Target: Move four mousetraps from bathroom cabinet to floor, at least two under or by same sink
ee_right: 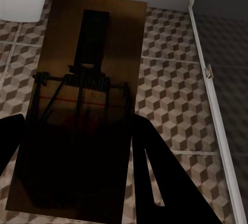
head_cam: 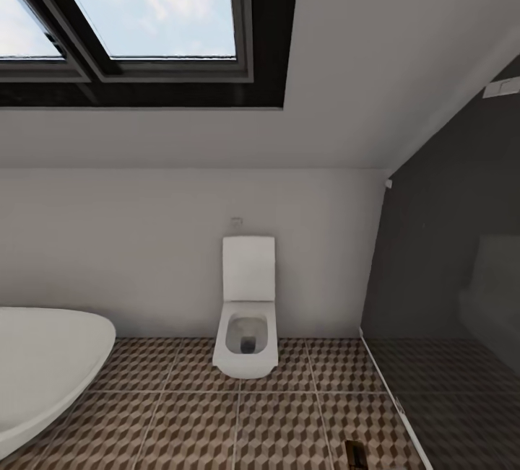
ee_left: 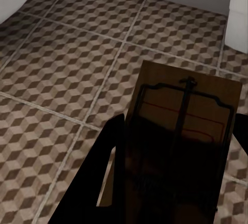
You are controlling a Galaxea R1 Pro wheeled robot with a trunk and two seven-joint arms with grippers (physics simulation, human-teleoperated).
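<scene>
In the left wrist view, a tan wooden mousetrap (ee_left: pixel 186 110) with dark wire and a red line sits between the dark fingers of my left gripper (ee_left: pixel 165 182), which is shut on it above the cube-patterned bathroom floor (ee_left: pixel 62 69). The right wrist view shows a second mousetrap (ee_right: pixel 126 53) with its dark bar and spring. My right gripper (ee_right: pixel 77 157) is shut on it over the same tiles (ee_right: pixel 175 90). The cabinet and the sink are out of view.
A white toilet (head_cam: pixel 247 311) stands against the far wall ahead. A white oval bathtub (head_cam: pixel 43 362) fills the left. A dark glass shower wall (head_cam: pixel 448 275) with a white floor strip (ee_right: pixel 214 95) bounds the right. Patterned tiles (head_cam: pixel 274 427) lie between them.
</scene>
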